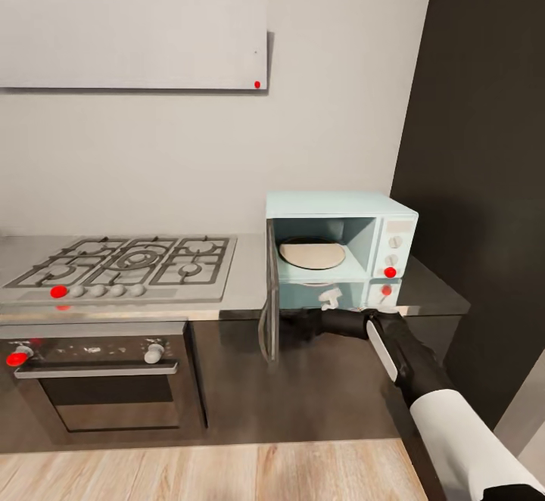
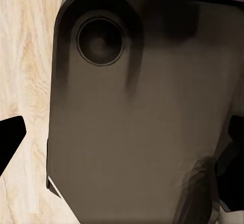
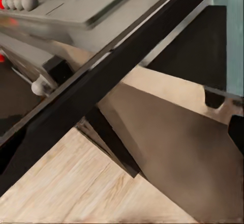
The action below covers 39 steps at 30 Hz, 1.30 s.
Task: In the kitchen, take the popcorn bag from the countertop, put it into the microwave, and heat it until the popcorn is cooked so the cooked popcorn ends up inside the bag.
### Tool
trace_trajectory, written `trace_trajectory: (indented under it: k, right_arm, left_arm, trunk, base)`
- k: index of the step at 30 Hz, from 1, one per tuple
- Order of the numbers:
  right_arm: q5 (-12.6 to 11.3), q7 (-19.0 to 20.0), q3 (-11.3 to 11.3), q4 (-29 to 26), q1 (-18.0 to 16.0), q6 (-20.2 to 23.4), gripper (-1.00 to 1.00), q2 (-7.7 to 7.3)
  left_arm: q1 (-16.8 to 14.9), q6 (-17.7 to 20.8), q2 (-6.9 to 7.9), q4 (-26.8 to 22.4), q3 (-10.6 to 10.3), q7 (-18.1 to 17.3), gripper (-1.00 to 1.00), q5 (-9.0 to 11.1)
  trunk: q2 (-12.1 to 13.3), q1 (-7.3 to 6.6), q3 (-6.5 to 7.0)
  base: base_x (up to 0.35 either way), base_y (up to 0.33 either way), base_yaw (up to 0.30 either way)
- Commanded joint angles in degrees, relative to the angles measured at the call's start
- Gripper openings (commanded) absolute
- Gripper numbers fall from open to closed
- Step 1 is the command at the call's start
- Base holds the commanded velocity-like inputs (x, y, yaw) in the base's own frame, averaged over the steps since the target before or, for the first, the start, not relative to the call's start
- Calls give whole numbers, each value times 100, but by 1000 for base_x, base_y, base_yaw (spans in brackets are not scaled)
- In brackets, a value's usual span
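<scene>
- Microwave (image 1: 341, 247) sits on the countertop (image 1: 435, 293) at the right end, w/ dark wall panel (image 1: 484, 145) just to its right.
- Its door (image 1: 269, 297) is swung open to the left, edge-on to the head cam; cavity lit, pale round turntable plate (image 1: 312, 253) inside, nothing on it.
- Two knobs + red dot on the control strip at right side of the microwave.
- Right arm (image 1: 424, 372) reaches in from near right toward the spot below the open cavity; right gripper (image 1: 303, 325) is a dark shape near the door's lower edge. Can't tell how wide it's open or whether it has hold of anything.
- Right wrist cam: dark door edge (image 3: 101, 76) crosses diagonally, hob (image 3: 76, 0) & wood floor (image 3: 61, 183) beyond.
- Hob (image 1: 125, 262) is left of the microwave, oven (image 1: 98, 380) under it, hood (image 1: 132, 39) above.
- Left wrist cam: dark robot base panel (image 2: 142, 117) over wood floor; left gripper state can't tell.
</scene>
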Motion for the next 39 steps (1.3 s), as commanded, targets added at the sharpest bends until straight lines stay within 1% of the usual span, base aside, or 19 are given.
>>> trace_trajectory:
  k: [1, 4, 9, 14, 15, 16, 18, 20, 21, 22, 23, 26, 28, 30, 32, 33, 35, 36, 39]
  right_arm:
    - [-57, -18, 6, -1, 30, 71, 100, -39]
    - [-49, -37, -88, 2, 125, 88, 100, -136]
    - [-19, -158, -249, 73, 130, 86, 100, -299]
    - [-18, -319, -410, 128, 182, 233, 100, -461]
    - [-15, -700, -971, 280, 286, 357, 100, -1241]
    - [-5, -723, -972, 407, 369, 348, 100, -1265]
    - [140, -834, -973, 821, 521, 325, 100, -1290]
    - [424, -953, -970, 1421, 578, 153, 100, -1294]
    - [565, -987, -968, 1828, 591, -127, 100, -1296]
    - [637, -1005, -968, 2112, 596, -380, 100, -1294]
    - [707, -1053, -966, 2532, 601, -792, 100, -1293]
    - [768, -1417, -948, 3464, 604, -1504, 100, -1261]
    - [847, -1645, -942, 3893, 605, -1799, 100, -1235]
    - [1027, -1823, -939, 4390, 605, -2219, 100, -1201]
    - [1180, -2027, -939, 4945, 605, -2551, 100, -1132]
    - [1230, -2213, -938, 5225, 616, -2738, 100, -1058]
    - [1261, -2449, -938, 5390, 722, -2920, 100, -987]
    - [1272, -2589, -938, 5445, 914, -3017, 100, -962]
    - [1264, -2760, -943, 5487, 1492, -3261, 100, -943]
  left_arm:
    - [1, -8, -1, -5, -8, -1, 100, 47]
    - [1, -8, -1, -5, -7, -1, 100, 47]
    - [1, -8, -1, -5, -7, -1, 100, 47]
    - [1, -8, -1, -5, -3, -1, 100, 47]
    - [1, -8, -1, -5, -1, -1, 100, 47]
    - [1, -8, -1, -5, 0, -1, 100, 47]
    - [1, -10, -1, -5, 3, -1, 100, 47]
    - [1, -13, -1, -5, 8, -1, 100, 47]
    - [1, -15, -1, -6, 9, -1, 100, 47]
    - [1, -15, -1, -6, 9, -1, 100, 47]
    - [1, -16, -1, -5, 10, -1, 100, 47]
    - [1, -16, -1, -5, 10, -1, 100, 47]
    - [1, -16, -1, -5, 10, -1, 100, 47]
    - [1, -16, -1, -5, 10, -1, 100, 47]
    - [1, -16, -1, -5, 10, -1, 100, 47]
    - [1, -16, -1, -5, 10, -1, 100, 47]
    - [1, -16, -1, -5, 10, -1, 100, 47]
    - [1, -16, -1, -5, 10, -1, 100, 47]
    - [1, -16, -1, -5, 10, -1, 100, 47]
  trunk:
    - [-3, 0, -5]
    - [-3, 0, -5]
    - [-3, 0, -5]
    - [-3, 0, -5]
    - [-3, 0, -5]
    - [-3, 0, -5]
    - [-3, 0, -5]
    - [-3, 0, -5]
    - [-3, 0, -5]
    - [-3, 0, -5]
    - [-3, 0, -5]
    - [-3, 0, -5]
    - [-3, 0, -5]
    - [-3, 0, -5]
    - [-3, 0, -5]
    - [-3, 0, -5]
    - [-3, 0, -5]
    - [-3, 0, -5]
    - [-3, 0, -5]
  base:
    - [0, 0, 0]
    - [0, 0, 0]
    - [0, 0, 0]
    - [0, 0, 0]
    - [0, 0, 0]
    - [0, 0, 0]
    - [0, 0, 0]
    - [0, 0, 0]
    - [0, 0, 0]
    - [0, 0, 0]
    - [0, 0, 0]
    - [0, 0, 0]
    - [0, 0, 0]
    - [0, 0, 0]
    - [0, 0, 0]
    - [0, 0, 0]
    - [0, 0, 0]
    - [0, 0, 0]
    - [0, 0, 0]
